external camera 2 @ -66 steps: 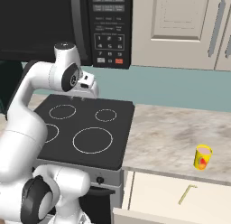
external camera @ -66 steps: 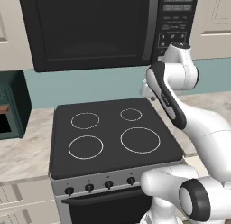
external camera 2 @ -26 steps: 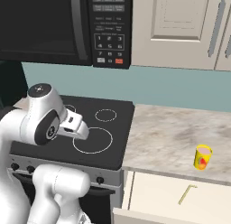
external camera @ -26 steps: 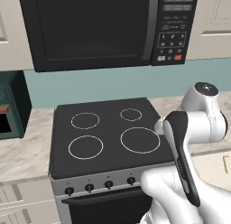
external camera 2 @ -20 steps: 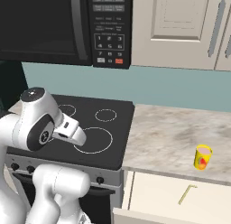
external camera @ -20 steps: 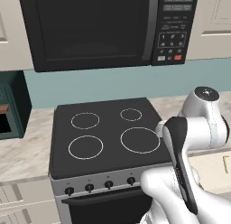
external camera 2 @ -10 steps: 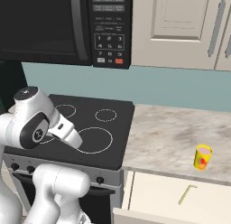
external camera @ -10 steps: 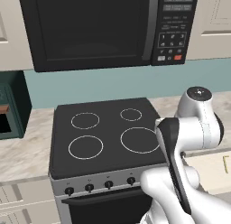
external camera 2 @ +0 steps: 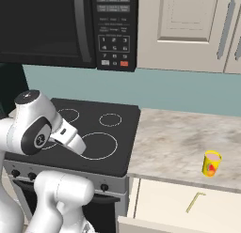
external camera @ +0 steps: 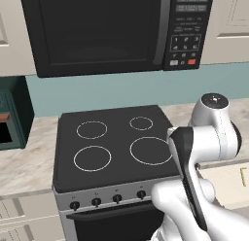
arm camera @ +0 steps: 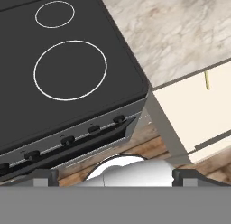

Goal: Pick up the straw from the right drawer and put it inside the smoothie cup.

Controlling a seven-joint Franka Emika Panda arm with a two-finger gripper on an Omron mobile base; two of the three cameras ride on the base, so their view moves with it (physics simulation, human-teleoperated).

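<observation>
The straw (external camera 2: 194,201) lies flat in the open right drawer (external camera 2: 160,204), near its back right part. It also shows as a thin yellowish stick (arm camera: 207,80) in the hand view and at the right edge (external camera: 241,176) of the left base view. The smoothie cup (external camera 2: 211,163) stands upright on the marble counter just behind the drawer. My gripper (arm camera: 115,177) hangs above the stove's front edge, left of the drawer (arm camera: 189,110). Its fingertips (arm camera: 47,175) stand wide apart, open, with nothing between them.
The black stovetop (external camera 2: 94,133) with its burner rings fills the left, and a knob panel (arm camera: 67,139) runs along its front. A microwave (external camera: 107,31) hangs above it. Cream wall cabinets (external camera 2: 188,25) sit over the marble counter (external camera 2: 179,133).
The arm has folded down from in front of the microwave to low over the stove's front, shifting only slightly in the last second. The gripper stays open. Straw and cup have not moved.
</observation>
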